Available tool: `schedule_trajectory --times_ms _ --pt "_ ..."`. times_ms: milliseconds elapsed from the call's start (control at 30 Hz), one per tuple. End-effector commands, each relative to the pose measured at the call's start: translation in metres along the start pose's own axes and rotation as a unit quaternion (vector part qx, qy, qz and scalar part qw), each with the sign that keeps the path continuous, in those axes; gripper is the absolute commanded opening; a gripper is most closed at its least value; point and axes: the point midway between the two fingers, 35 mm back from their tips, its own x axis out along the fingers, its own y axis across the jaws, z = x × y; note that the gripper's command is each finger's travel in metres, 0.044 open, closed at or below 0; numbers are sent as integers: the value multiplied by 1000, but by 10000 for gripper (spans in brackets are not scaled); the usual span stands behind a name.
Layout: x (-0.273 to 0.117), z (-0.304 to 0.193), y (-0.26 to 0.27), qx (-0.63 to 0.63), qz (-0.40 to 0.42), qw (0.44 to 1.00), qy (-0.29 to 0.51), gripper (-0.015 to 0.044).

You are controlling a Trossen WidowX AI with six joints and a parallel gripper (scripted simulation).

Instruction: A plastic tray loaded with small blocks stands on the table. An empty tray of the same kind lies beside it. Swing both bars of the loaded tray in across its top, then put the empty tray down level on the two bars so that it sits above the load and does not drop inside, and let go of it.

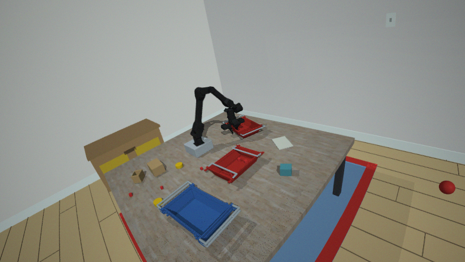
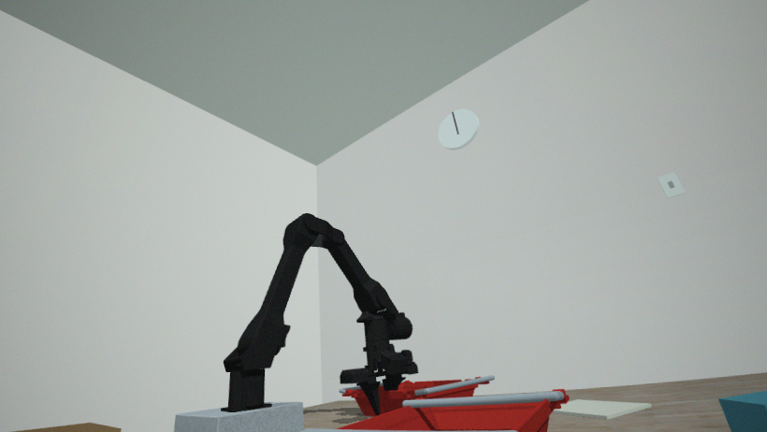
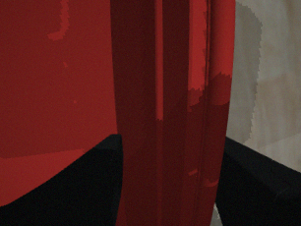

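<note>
The loaded red tray [image 1: 220, 174] [image 2: 483, 419] stands mid-table, with small red blocks [image 1: 242, 159] inside. One wire bar [image 1: 223, 169] crosses its top near one end, and the other bar [image 1: 246, 151] crosses near the other end. The empty red tray [image 1: 248, 123] [image 2: 391, 403] [image 3: 59, 88] stands level at the far end of the table. My gripper [image 1: 234, 130] [image 2: 385, 400] [image 3: 162, 143] points down at its arm-side wall, one finger inside and one outside. The fingers are part-way open, and a narrow gap shows beside the outer one. The lower part of the grip is hidden.
A blue tray [image 1: 197, 211] stands at the near end. A teal block [image 1: 285, 169] [image 2: 743, 411] and a white plate [image 1: 282, 142] [image 2: 603, 409] lie right of the red trays. A cardboard box [image 1: 156, 167], an open box [image 1: 138, 176] and yellow discs [image 1: 179, 165] stand left.
</note>
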Motion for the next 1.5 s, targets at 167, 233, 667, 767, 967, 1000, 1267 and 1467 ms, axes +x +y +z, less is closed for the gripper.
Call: schedule_trajectory --times_ms 167,233,667,767,967,1000,1267,1467 --pt "0 0 -2 3 -3 1000 -1 95" --pt "0 0 -2 3 -3 1000 -1 81" --pt "-16 0 1 3 -3 1000 -1 0" --pt "-38 0 2 3 -3 1000 -1 0" --pt "-79 0 0 3 -3 1000 -1 0" --pt "-80 0 -1 3 -3 1000 -1 0" --pt "-80 0 -1 3 -3 1000 -1 0" --pt "-81 0 0 3 -3 1000 -1 0"
